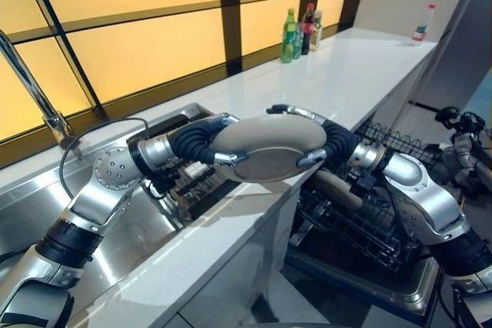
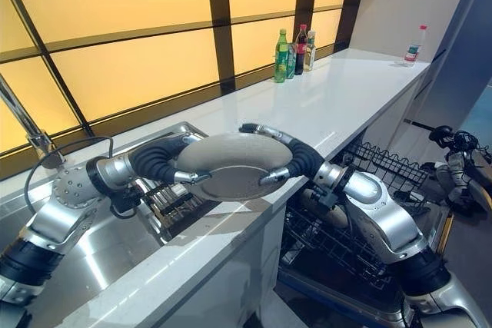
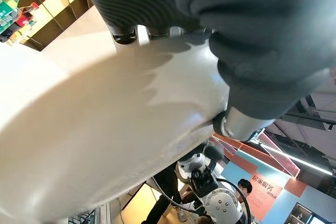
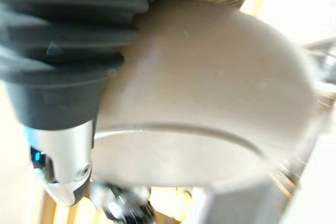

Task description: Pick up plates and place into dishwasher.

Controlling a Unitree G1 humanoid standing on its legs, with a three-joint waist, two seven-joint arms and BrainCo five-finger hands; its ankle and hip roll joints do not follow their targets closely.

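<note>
A beige round plate (image 1: 269,147) hangs tilted above the front edge of the white counter (image 1: 346,74), held by my left hand alone. My left hand (image 1: 196,140) grips its left rim, fingers over the top and thumb underneath. My right hand (image 1: 338,142) is open around the right rim. The plate's underside with its foot ring fills the right wrist view (image 4: 210,77) beside the hand's dark cover (image 4: 58,40). In the left wrist view the plate (image 3: 105,129) sits right against my left hand (image 3: 262,35). The dishwasher's black wire rack (image 1: 384,224) stands pulled out below and right of the plate.
A steel sink (image 1: 138,243) with a dark dish rack (image 1: 192,186) lies left of the plate, a faucet (image 1: 31,86) behind it. Four bottles (image 1: 300,32) stand at the counter's back by the window, one more bottle (image 1: 421,30) at the far end.
</note>
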